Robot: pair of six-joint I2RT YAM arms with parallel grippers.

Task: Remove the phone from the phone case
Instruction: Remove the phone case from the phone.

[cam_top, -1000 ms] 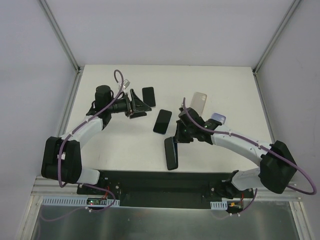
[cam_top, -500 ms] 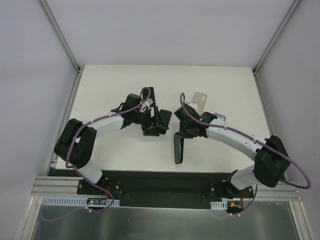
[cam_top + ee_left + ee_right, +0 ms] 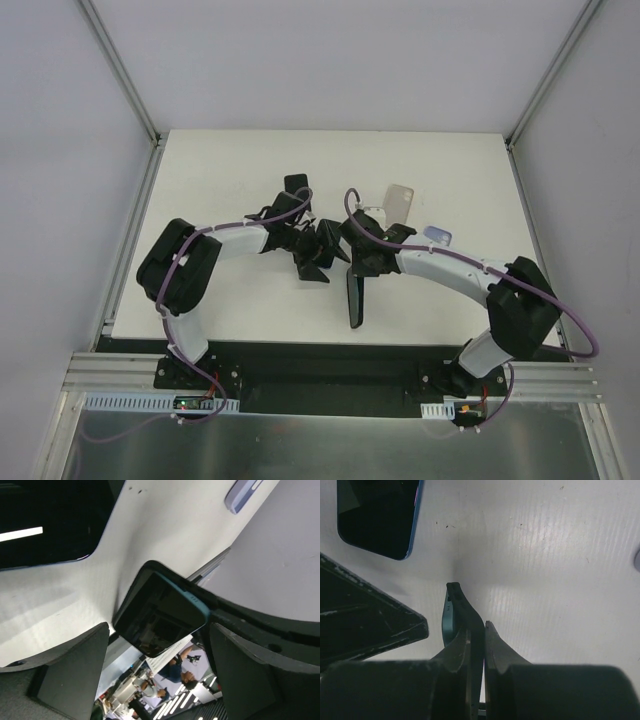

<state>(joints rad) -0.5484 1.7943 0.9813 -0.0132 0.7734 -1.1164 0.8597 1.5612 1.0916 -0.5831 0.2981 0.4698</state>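
Right gripper (image 3: 476, 630) is clenching the black case by its thin wall. The phone is standing on edge near the middle of the table (image 3: 220, 180), running from the gripper toward the near side. Whether its far end is touching the table cannot be told. The black case (image 3: 199, 611) is wrapping the teal phone's rim, so the phone is sitting inside it, with its dark screen facing the left wrist camera.

Left gripper (image 3: 318, 252) is hanging released, jaws spread wide. One finger (image 3: 75, 680) is sitting on each side of the phone's corner, with a gap showing on both sides and no contact. In the top view the two grippers are meeting just beside each other at centre.

A spare phone (image 3: 377, 515) with a blue rim is lying flat close by, screen up. A black phone (image 3: 296, 184) is lying farther back, partly hidden behind the left arm. A clear case (image 3: 400, 203) and a lilac case (image 3: 437, 236) are lying on the right, apart from the held phone.
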